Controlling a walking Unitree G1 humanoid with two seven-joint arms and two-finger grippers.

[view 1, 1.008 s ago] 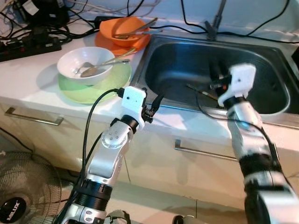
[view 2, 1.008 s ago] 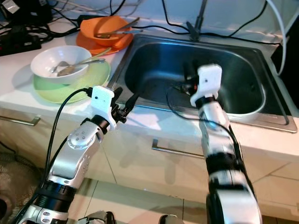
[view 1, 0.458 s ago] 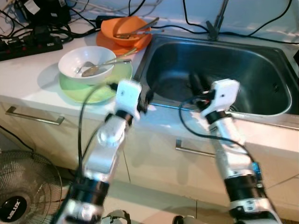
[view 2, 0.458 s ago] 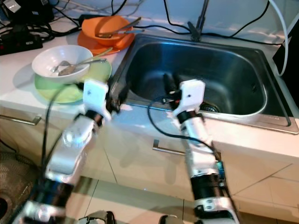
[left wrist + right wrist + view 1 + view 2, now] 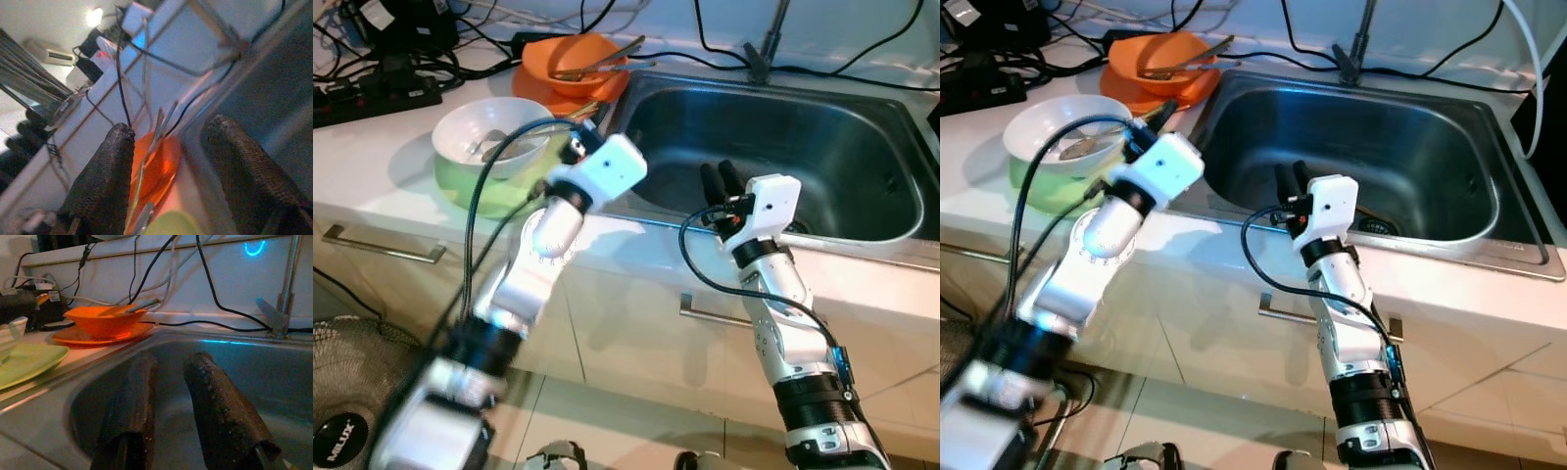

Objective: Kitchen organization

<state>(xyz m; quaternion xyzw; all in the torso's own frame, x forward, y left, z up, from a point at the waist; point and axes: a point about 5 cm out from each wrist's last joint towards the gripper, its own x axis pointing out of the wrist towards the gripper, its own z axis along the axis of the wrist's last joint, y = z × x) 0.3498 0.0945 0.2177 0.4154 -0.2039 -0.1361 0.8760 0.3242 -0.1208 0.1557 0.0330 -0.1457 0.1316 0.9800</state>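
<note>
Your left gripper (image 5: 168, 161) has swung up and over toward the dishes since a second ago, and your right gripper (image 5: 718, 182) has pulled back to the near edge of the sink (image 5: 891, 147). Left fingers (image 5: 105, 186) are wide apart, holding nothing, aimed at the orange bowl (image 5: 573, 61) with its utensils. Right fingers are a little apart, empty, over the sink. The white bowl (image 5: 489, 137) with a spoon sits on the green plate (image 5: 470, 191), right beside your left arm.

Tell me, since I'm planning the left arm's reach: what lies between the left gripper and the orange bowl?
The handles of the utensils in the white bowl and the green plate's edge lie between them. In the left wrist view the open left gripper looks straight at the orange bowl with utensils resting in it; the head views show those handles and the plate's edge there.
</note>
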